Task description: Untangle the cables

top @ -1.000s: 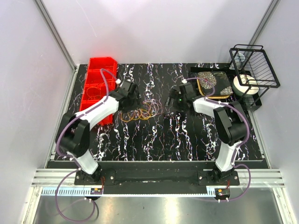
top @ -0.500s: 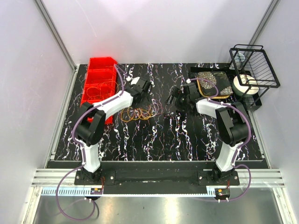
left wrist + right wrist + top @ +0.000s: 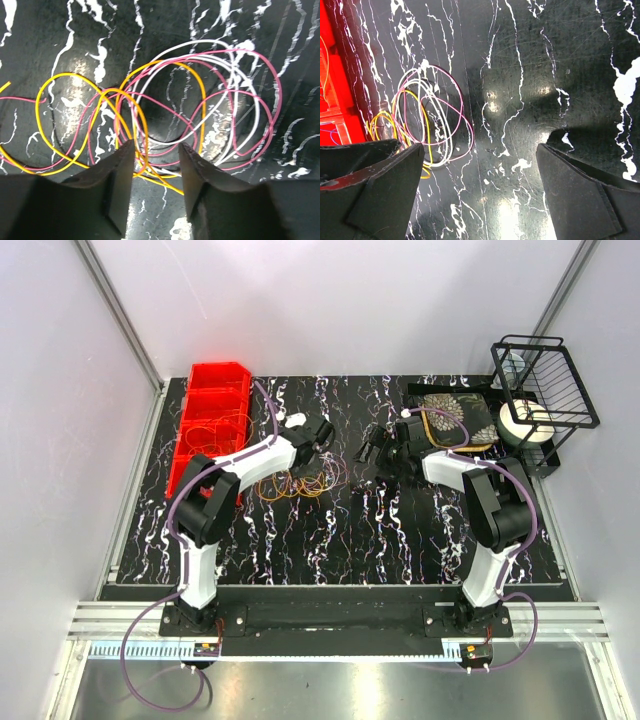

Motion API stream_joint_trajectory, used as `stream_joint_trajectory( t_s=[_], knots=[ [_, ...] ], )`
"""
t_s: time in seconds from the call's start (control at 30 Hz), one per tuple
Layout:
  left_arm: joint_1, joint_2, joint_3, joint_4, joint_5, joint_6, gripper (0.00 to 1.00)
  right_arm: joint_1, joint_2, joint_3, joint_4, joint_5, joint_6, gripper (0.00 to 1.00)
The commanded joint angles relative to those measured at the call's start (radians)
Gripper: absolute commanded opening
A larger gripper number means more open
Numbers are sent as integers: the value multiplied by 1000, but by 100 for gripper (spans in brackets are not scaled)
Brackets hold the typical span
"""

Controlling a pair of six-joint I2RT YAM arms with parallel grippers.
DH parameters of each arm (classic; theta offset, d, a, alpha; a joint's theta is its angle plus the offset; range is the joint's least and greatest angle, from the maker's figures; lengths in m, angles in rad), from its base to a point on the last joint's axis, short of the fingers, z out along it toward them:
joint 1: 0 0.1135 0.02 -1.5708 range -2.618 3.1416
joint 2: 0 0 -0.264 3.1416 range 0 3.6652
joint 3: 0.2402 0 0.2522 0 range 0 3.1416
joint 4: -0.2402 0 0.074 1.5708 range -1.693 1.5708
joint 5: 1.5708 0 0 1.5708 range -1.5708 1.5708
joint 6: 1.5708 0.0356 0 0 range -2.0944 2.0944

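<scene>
The cables (image 3: 298,482) lie as a tangle of yellow, orange, pink and white loops on the black marbled table. In the left wrist view the cables (image 3: 202,100) spread just ahead of the fingers. My left gripper (image 3: 322,440) (image 3: 156,150) sits low over the middle of the tangle. Its jaws stand partly apart, with a few yellow strands crossing between the tips and nothing clamped. My right gripper (image 3: 368,450) (image 3: 480,150) hangs wide open over bare table, to the right of the tangle. In its view the cables (image 3: 427,122) lie beside its left finger.
A red bin (image 3: 215,380) (image 3: 330,75) with more wire loops inside stands at the back left. A patterned mat (image 3: 455,418), a white tape roll (image 3: 525,422) and a black wire rack (image 3: 545,370) sit at the back right.
My left arm has shifted slightly right, over the middle of the tangle, and its jaws have narrowed. The right gripper shifted slightly up and stayed open.
</scene>
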Motion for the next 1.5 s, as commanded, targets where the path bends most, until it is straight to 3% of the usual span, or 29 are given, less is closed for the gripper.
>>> stream_joint_trajectory(
  t_s=[0.0,0.03,0.13,0.2,0.53,0.8,1.07,1.23,1.47],
  knots=[
    [-7,5,43,-24,-53,-25,35,-9,13,5,43,-30,12,100],
    [-7,5,43,-26,-54,-28,32,-9,14,8,43,-30,13,100],
    [-10,-2,40,-38,-54,-29,9,-10,19,8,43,-36,15,100],
    [-13,-9,45,-47,-53,-28,0,-12,23,10,43,-39,16,100],
    [33,-136,204,-161,-79,70,0,-13,26,12,43,-53,19,100],
    [185,-167,439,-219,-16,176,0,-16,34,16,43,-67,22,100],
    [340,-107,693,-170,147,270,0,-16,42,21,49,-85,27,99],
    [406,-129,790,15,266,320,0,-16,53,16,74,-114,38,100],
    [467,-216,801,292,288,377,0,-18,82,24,89,-150,51,100]
  ],
)
